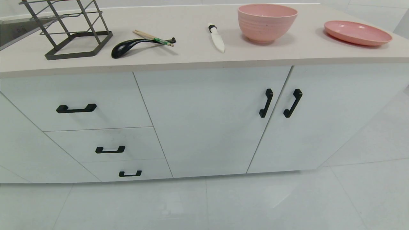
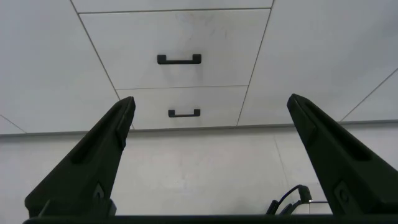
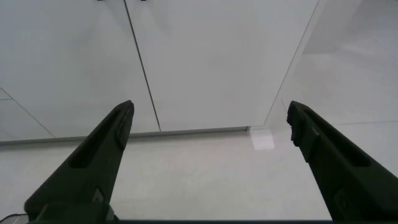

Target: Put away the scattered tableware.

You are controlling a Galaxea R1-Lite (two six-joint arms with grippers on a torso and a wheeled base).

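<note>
On the pale countertop point(image 1: 191, 56) lie a black ladle point(image 1: 127, 46) with wooden chopsticks point(image 1: 153, 38) crossed over its handle, a white knife with a black band point(image 1: 216, 37), a pink bowl point(image 1: 267, 22) and a pink plate point(image 1: 357, 32) at the right. My left gripper point(image 2: 210, 102) hangs open low before the lower drawers point(image 2: 177, 53), nothing between its fingers. My right gripper point(image 3: 210, 107) is open too, near the floor, facing the base of the cabinet doors point(image 3: 205, 56).
A dark wire rack point(image 1: 68, 28) stands at the counter's left, beside a sink edge point(image 1: 16, 30). Below are three drawers with black handles point(image 1: 76, 108) and two doors with vertical handles point(image 1: 266, 103). Pale tiled floor point(image 1: 204, 204) spreads in front.
</note>
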